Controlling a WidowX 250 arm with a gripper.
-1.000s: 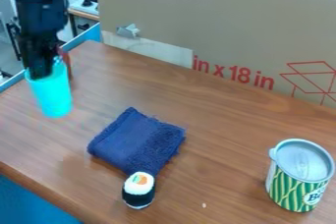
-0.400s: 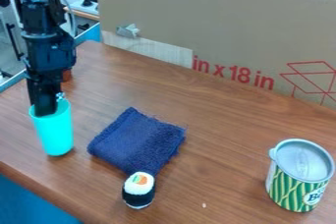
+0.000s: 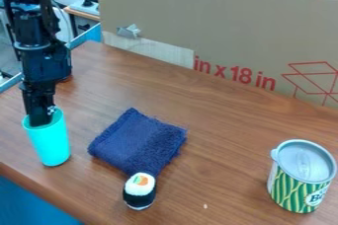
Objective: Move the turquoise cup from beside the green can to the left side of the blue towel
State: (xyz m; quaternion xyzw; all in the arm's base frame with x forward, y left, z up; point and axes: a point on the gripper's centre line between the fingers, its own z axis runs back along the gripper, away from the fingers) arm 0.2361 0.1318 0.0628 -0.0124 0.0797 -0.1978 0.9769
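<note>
Cyan cup (image 3: 49, 145): was at the left side of the wooden table (image 3: 224, 135), directly below the black gripper (image 3: 41, 121). Reached upward with its open mouth around the gripper's lower end, so overlapped rather than lay off to one side. Ran along its long axis almost in line with the arm above, leaning slightly in the camera view, with the base a little right of the mouth. Met the gripper's lower end nearer the left of the mouth than the right. Could not tell whether the gripper was wide or narrow, nor how firmly it held the cup, with its lower end hidden inside. Lay close to the left corner of the folded blue cloth (image 3: 142, 140), though apart from it. Sat also left of the small sushi-like toy (image 3: 140, 190) by the cloth's near corner, and well apart from the lidded can (image 3: 300, 184) at the right.
</note>
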